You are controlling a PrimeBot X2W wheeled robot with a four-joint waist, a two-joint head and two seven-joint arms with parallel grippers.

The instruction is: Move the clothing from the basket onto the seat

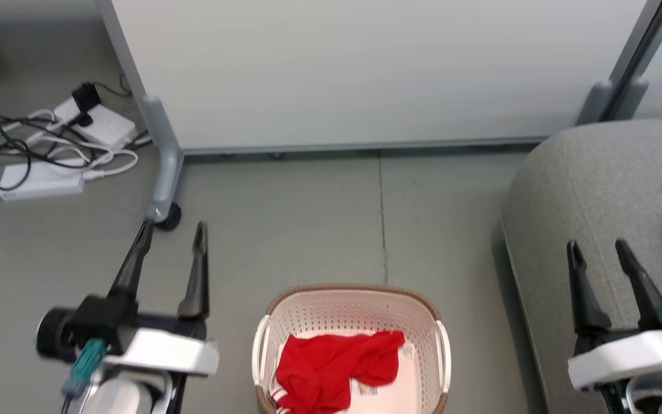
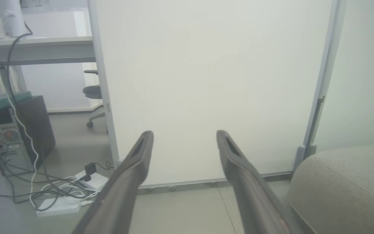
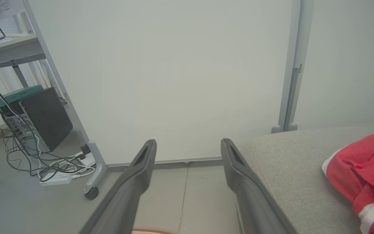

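The clothing is split between two places. One red garment [image 1: 331, 368] lies bunched in the near part of the laundry basket [image 1: 354, 290]. The other, a red-and-white garment [image 3: 365, 175], already lies on the grey seat [image 1: 595, 184] at the right.

Both pairs of jaws are spread wide with nothing between them. The left gripper [image 1: 174, 227] hangs over bare floor [image 1: 308, 218] just left of the basket, its fingers pointing toward the far partition panel [image 1: 365, 69]. The right gripper [image 1: 595, 244] hangs over the seat's left edge, apart from the garment lying there.

The step in hand looks to be fetching the garment out of the basket. Whichever gripper goes must swing in over the basket and tip its fingers downward. It should aim for the thick fold in the middle of the bunch, not a thin edge, and descend inside the woven rim, clear of the side handles [image 1: 443, 351]. The jaws should close fully on the cloth, then lift straight up until the trailing fabric clears the rim before carrying it right. A shallow pinch may let the soft cloth slip, or tug the light basket along.
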